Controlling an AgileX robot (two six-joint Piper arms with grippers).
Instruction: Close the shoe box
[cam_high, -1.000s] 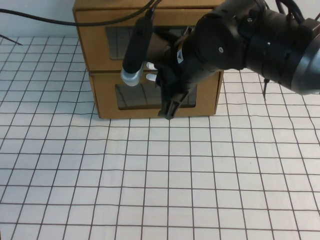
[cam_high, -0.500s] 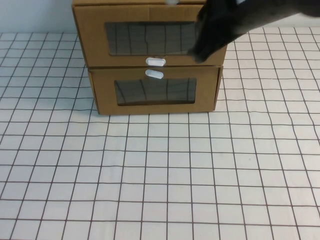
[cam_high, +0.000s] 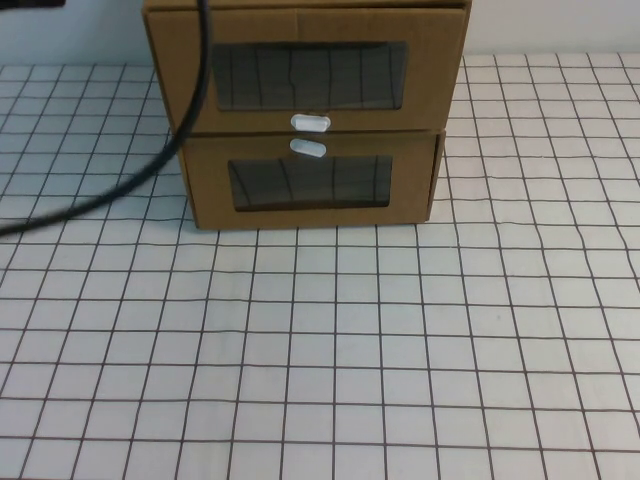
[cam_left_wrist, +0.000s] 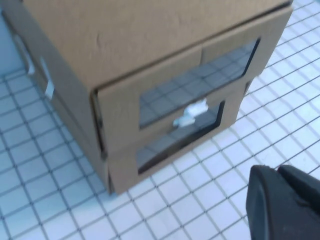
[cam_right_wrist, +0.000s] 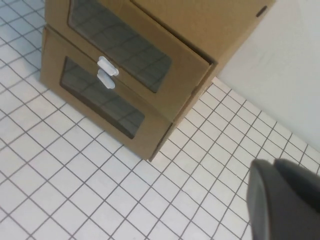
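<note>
The shoe box (cam_high: 430, 80) is the upper of two stacked brown cardboard boxes at the back of the table. Its clear window faces me, with the white pull tab (cam_high: 310, 123) just under it. The drawer front sits about level with the box's edges (cam_left_wrist: 125, 105) (cam_right_wrist: 185, 70). Neither gripper shows in the high view. In the left wrist view my left gripper (cam_left_wrist: 277, 170) hovers above the tiled table in front of the boxes, shut and empty. In the right wrist view my right gripper (cam_right_wrist: 274, 162) hangs off the boxes' right front corner, also shut on nothing.
The lower twin box (cam_high: 410, 190) carries the shoe box, its white tab (cam_high: 308, 148) above its window. A black cable (cam_high: 150, 175) sweeps across the upper left of the high view. White gridded table (cam_high: 330, 350) stretches in front. A pale wall stands behind the boxes.
The right arm that covered the box fronts a second ago has pulled up and out of the high view. A black cable now crosses the left side.
</note>
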